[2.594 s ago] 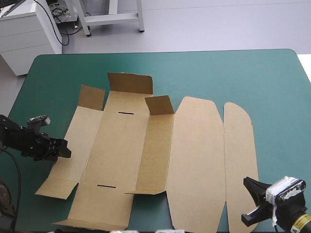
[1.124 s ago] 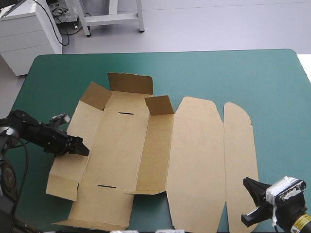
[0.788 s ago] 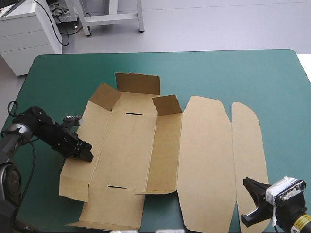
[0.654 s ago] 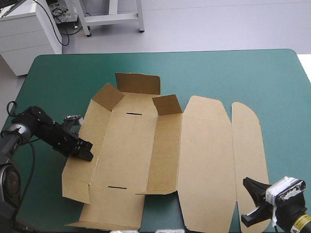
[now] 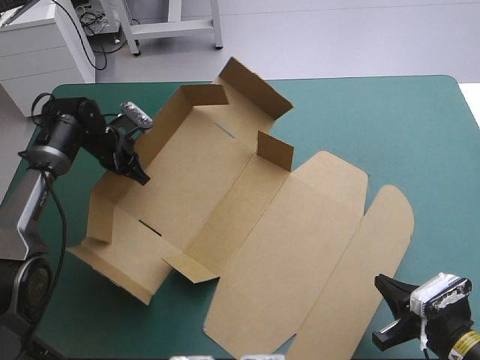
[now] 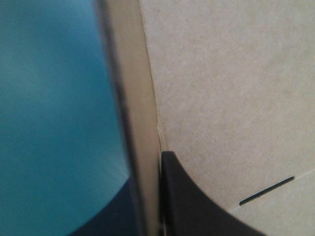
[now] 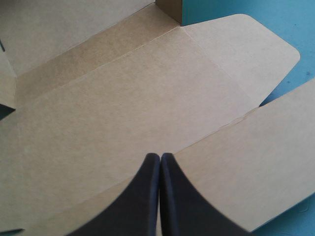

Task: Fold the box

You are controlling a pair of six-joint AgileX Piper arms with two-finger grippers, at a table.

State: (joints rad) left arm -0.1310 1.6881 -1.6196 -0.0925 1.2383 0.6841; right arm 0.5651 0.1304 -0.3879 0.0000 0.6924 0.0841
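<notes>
Box [image 5: 247, 225] sits askew across the left and middle of the table [image 5: 390, 120], tray end toward the far-left corner, lid [image 5: 300, 247] flat toward the near right. Far-end flaps [image 5: 251, 86] are up.

Left gripper [image 5: 139, 174] is clamped on the left wall [image 5: 105, 206], one black finger each side of the board and the wall edge [image 6: 140, 113] between them. The wall is raised, and looks short of upright.

Right gripper [image 7: 160, 160] has its fingers pressed together, holding nothing. It hangs over the lid by the near-right corner; it doesn't touch the board.

Step in hand, likely: turn the whole box clockwise by the left wall.
- Pull sideways, since the sheet looks free to slide or spin on the cover.
- Keep the pinch shallow and near the crease so the board bends at the score, not mid-panel.
- The right gripper should stay clear of the lid.
- Watch the floor slot [image 6: 267, 191]: tabs land there, so the wall needs to end up square to it.
</notes>
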